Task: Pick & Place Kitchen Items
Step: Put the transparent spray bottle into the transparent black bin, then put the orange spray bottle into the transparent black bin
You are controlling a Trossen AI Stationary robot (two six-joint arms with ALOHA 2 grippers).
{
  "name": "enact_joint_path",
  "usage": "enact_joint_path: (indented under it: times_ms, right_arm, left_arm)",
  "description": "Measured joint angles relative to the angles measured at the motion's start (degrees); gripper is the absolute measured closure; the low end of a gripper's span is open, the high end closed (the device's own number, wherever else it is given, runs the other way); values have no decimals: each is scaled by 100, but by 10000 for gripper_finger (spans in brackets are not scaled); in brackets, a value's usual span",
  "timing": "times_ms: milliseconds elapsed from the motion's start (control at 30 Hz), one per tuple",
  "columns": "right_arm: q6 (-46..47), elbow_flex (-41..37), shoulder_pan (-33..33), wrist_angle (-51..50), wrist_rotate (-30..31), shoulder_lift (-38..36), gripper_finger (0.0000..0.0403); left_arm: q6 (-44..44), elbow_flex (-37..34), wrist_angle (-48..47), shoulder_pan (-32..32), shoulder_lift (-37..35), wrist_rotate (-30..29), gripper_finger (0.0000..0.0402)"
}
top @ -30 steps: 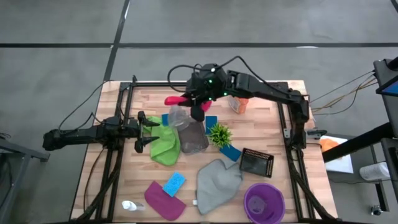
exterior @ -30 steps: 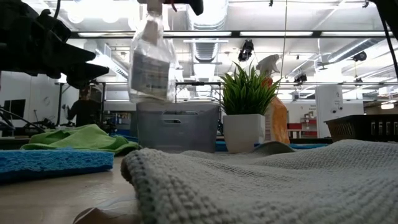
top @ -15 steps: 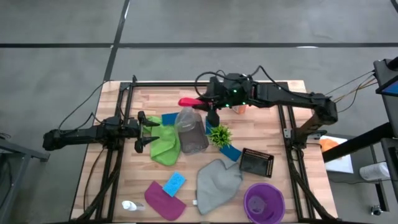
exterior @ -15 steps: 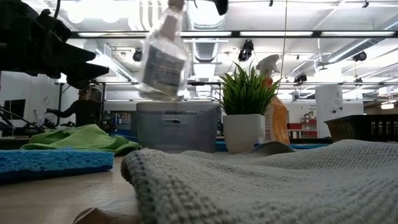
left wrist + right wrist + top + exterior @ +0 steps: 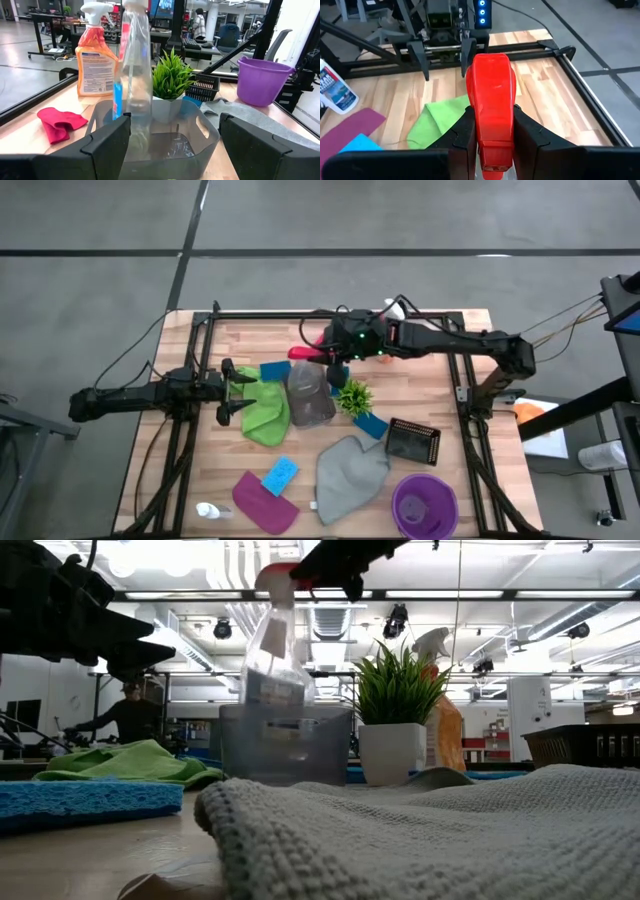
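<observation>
Gripping the clear spray bottle (image 5: pixel 272 670) by its red trigger head, the right tool (image 5: pixel 335 352) holds it upright, its base inside the grey bin (image 5: pixel 310 402) (probably to set it down there); the left tool (image 5: pixel 232 391) waits released beside the green cloth (image 5: pixel 264 412).

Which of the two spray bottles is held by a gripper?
The clear spray bottle with the red trigger: the right gripper clamps its head over the grey bin. The orange bottle stands alone.

Two spray bottles (image 5: pixel 305 358) (image 5: pixel 392 310), three sponges (image 5: pixel 280 474) (image 5: pixel 272 370) (image 5: pixel 370 424), four cloths (image 5: pixel 264 408) (image 5: pixel 350 472) (image 5: pixel 263 501) — one plant (image 5: pixel 352 395), one purple bucket (image 5: pixel 424 505).
</observation>
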Motion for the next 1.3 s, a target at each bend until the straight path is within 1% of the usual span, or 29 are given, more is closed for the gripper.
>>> enact_joint_path:
  times_ms: [267,467,500,567,733,800,867,933,1000,1300]
  right_arm:
    - [-40,16,-77,156,-5,383,325]
    - [-59,24,-121,163,-20,396,325]
    - [-61,22,-121,146,-19,381,320]
    - [-53,20,-119,109,-15,358,283]
    - [-16,-2,-125,3,22,340,164]
    - [-15,-2,-125,10,22,324,127]
    - [-14,-2,-123,8,20,308,100]
    - [-13,-2,-122,-1,20,286,84]
    - [-16,-2,-121,-42,36,215,78]
    - [-195,2,-121,-368,267,-300,74]
  left_arm:
    - [8,0,-17,0,0,0,94]
    - [17,0,-19,0,0,0,94]
    - [17,0,-20,-2,0,0,94]
    - [17,0,-19,0,0,2,94]
    - [17,0,-20,0,0,1,94]
    - [17,0,-19,0,0,2,94]
    - [17,0,-20,0,0,1,94]
    - [17,0,-19,0,0,2,94]
    - [17,0,-20,-1,0,1,94]
    - [17,0,-20,-1,11,0,94]
